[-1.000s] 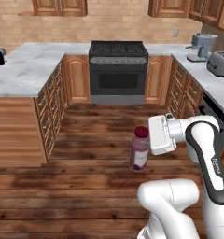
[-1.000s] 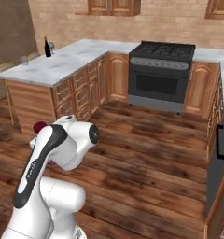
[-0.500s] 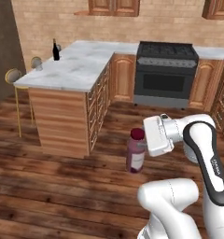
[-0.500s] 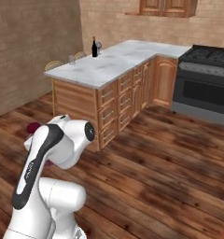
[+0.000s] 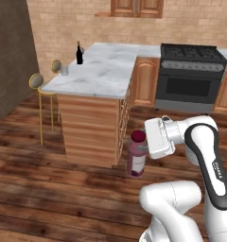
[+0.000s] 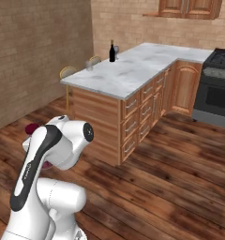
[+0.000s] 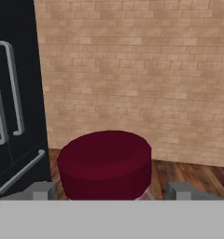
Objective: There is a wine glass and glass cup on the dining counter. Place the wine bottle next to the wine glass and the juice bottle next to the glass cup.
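Observation:
My gripper (image 5: 142,145) is shut on the juice bottle (image 5: 136,159), a squat maroon bottle held upright above the wooden floor, in front of the dining counter (image 5: 102,75). In the hand view its maroon cap (image 7: 104,163) sits between my fingertips (image 7: 43,190). From the right base view only a bit of the juice bottle (image 6: 32,129) shows past my arm. On the counter's far end stands the dark wine bottle (image 5: 79,53) (image 6: 112,51), with the wine glass (image 6: 117,50) close beside it. The glass cup (image 5: 64,70) (image 6: 89,65) stands nearer the counter's left edge.
Two yellow-legged stools (image 5: 38,83) (image 5: 55,66) stand at the counter's left side. A black stove (image 5: 189,78) is set in the wooden cabinets at the back right. The hand view faces a brick wall and a black fridge (image 7: 13,102).
Both base views have swung, so the dining counter now sits closer and more central. The juice bottle stays in my gripper at the same spot relative to the arm.

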Robot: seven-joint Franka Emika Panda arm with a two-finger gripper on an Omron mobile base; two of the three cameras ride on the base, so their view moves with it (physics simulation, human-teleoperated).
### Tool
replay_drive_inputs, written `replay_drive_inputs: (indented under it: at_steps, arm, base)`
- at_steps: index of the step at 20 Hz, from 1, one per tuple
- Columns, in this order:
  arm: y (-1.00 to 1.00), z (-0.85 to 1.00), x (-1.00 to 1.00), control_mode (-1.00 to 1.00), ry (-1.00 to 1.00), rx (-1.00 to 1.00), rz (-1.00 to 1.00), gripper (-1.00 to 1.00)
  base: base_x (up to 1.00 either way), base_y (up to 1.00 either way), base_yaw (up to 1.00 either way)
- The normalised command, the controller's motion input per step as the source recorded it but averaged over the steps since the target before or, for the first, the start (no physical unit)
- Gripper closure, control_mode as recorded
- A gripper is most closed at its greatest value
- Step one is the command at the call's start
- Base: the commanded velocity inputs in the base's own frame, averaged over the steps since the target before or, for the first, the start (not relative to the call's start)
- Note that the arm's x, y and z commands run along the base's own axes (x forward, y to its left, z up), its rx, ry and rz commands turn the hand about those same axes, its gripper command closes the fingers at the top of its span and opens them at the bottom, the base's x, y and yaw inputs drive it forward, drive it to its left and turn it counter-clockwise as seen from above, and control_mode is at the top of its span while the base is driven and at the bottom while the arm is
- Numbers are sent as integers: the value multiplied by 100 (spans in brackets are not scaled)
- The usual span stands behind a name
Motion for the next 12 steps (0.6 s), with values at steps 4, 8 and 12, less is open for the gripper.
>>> replay_drive_inputs:
  at_steps: [4,8,12]
  arm:
    - [0,0,0,100,0,0,0,100]
    - [0,0,0,100,0,0,0,100]
    - [0,0,0,100,0,0,0,100]
  base:
    - [72,69,0]
    - [74,62,-1]
    - [75,55,-4]
